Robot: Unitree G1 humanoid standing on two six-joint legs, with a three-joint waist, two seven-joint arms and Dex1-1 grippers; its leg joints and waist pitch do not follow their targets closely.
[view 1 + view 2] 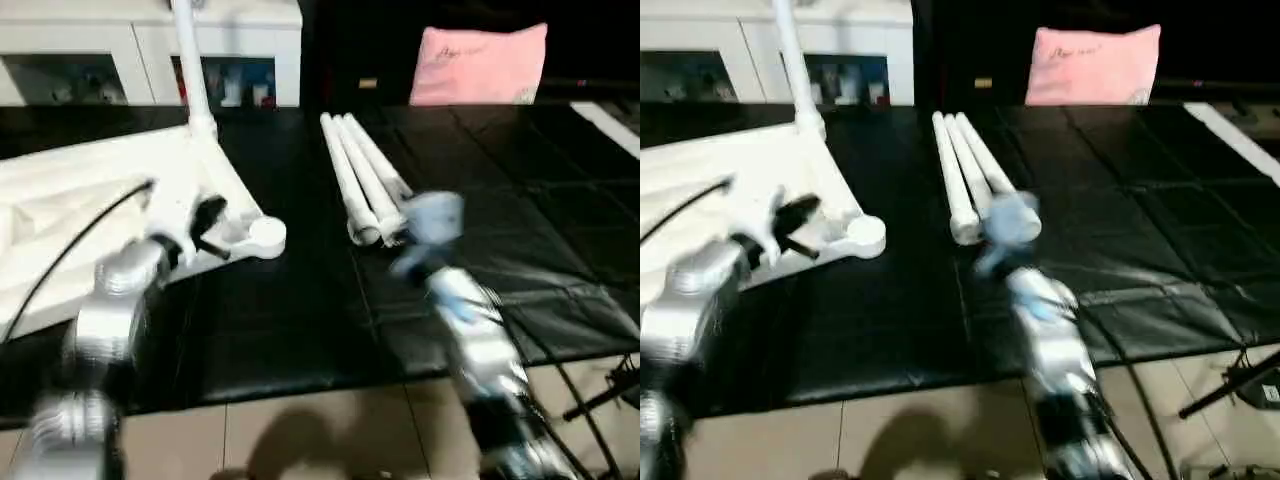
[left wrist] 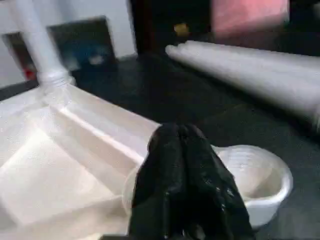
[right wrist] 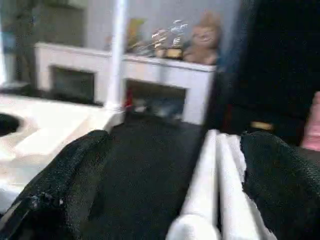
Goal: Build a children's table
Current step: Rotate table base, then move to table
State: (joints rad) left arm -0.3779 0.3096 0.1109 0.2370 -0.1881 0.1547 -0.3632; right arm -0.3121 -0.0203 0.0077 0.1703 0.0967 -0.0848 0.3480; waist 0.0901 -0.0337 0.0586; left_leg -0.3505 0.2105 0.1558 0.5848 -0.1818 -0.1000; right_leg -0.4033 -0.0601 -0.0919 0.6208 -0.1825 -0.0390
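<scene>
Nearest, the left gripper [image 1: 205, 228], fingers [image 2: 185, 185] pressed together on nothing, hovers by the empty near corner socket [image 1: 266, 235] of the tabletop [image 1: 70, 215]. The tabletop lies underside up on the black mat [image 1: 300, 320]. The right gripper [image 3: 165, 200], fingers spread wide and empty, sits at the near ends of three loose legs [image 1: 362, 180]. These lie side by side, long axes running away toward the cabinet [image 1: 140, 50]. Farther off, one leg [image 1: 190, 60] stands upright in a far corner socket. So one leg looks fitted; three remain.
</scene>
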